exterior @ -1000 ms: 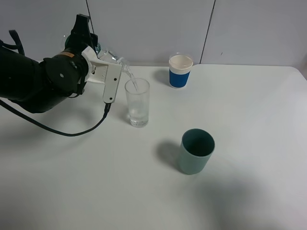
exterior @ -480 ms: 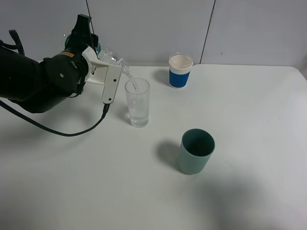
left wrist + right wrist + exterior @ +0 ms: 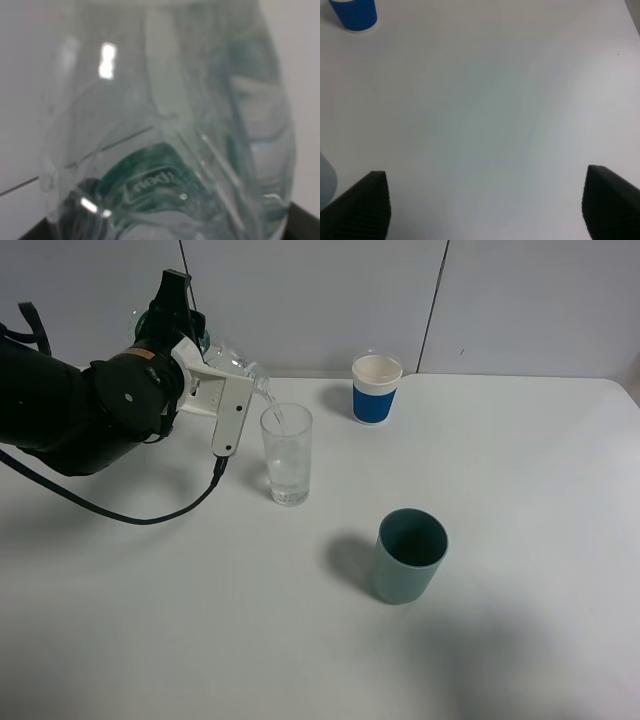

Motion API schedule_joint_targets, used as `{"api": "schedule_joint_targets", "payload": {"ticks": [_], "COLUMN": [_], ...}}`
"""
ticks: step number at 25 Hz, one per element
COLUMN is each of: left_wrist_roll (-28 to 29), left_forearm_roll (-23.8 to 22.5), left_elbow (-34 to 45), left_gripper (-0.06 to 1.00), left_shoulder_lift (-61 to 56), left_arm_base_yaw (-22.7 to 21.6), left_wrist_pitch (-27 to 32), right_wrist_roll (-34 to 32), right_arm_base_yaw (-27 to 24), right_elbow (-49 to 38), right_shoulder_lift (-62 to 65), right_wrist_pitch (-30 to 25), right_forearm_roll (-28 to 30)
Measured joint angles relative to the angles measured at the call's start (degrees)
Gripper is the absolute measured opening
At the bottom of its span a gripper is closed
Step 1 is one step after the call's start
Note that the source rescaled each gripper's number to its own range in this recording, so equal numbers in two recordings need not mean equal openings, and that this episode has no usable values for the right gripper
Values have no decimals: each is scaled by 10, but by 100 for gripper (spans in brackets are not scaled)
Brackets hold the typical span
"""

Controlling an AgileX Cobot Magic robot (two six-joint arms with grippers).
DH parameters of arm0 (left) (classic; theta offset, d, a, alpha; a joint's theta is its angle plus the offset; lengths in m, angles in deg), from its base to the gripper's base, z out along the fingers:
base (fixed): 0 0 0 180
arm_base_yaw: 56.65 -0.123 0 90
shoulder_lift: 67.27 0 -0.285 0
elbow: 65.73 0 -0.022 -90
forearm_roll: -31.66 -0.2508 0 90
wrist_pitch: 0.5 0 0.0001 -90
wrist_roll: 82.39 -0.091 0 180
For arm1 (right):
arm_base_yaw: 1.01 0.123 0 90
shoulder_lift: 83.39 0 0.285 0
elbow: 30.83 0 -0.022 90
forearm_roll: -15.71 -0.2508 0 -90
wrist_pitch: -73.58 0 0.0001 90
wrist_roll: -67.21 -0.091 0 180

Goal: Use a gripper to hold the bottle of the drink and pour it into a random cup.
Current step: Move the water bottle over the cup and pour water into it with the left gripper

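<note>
My left gripper (image 3: 222, 380) is shut on the bottle (image 3: 236, 359), a small clear plastic one, and holds it tipped with its neck over the rim of the cup (image 3: 287, 454), a tall clear glass. A thin stream of the drink (image 3: 277, 412) runs from the neck into the glass, which holds some clear liquid. The left wrist view is filled by the bottle (image 3: 170, 125) and its green label (image 3: 150, 180). In the right wrist view my right gripper (image 3: 485, 210) is open above bare table, its black fingertips (image 3: 362, 205) far apart.
A white paper cup with a blue sleeve (image 3: 376, 389) stands at the back, also seen in the right wrist view as the blue cup (image 3: 354, 14). A grey-green opaque cup (image 3: 409, 555) stands nearer the front. A black cable (image 3: 150, 515) trails across the white table (image 3: 520, 490).
The left gripper keeps the bottle tipped over the glass and has barely shifted. The stream keeps running into the glass.
</note>
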Motion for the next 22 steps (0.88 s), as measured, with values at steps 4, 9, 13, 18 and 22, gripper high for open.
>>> {"api": "schedule_joint_targets", "payload": {"ticks": [4,9,13,18,22], "left_wrist_roll": [-8,-20,-22,-22,-22], "left_forearm_roll": [0,0,0,0,0], "left_elbow": [0,0,0,0,0], "left_gripper": [5,5,5,5,5], "left_shoulder_lift": [0,0,0,0,0], "left_arm_base_yaw": [0,0,0,0,0], "left_wrist_pitch": [-1,-1,-1,-1,-3], "right_wrist_roll": [0,0,0,0,0], "right_arm_base_yaw": [0,0,0,0,0], "right_elbow": [0,0,0,0,0], "right_shoulder_lift": [0,0,0,0,0], "right_wrist_pitch": [0,0,0,0,0], "right_forearm_roll": [0,0,0,0,0]}}
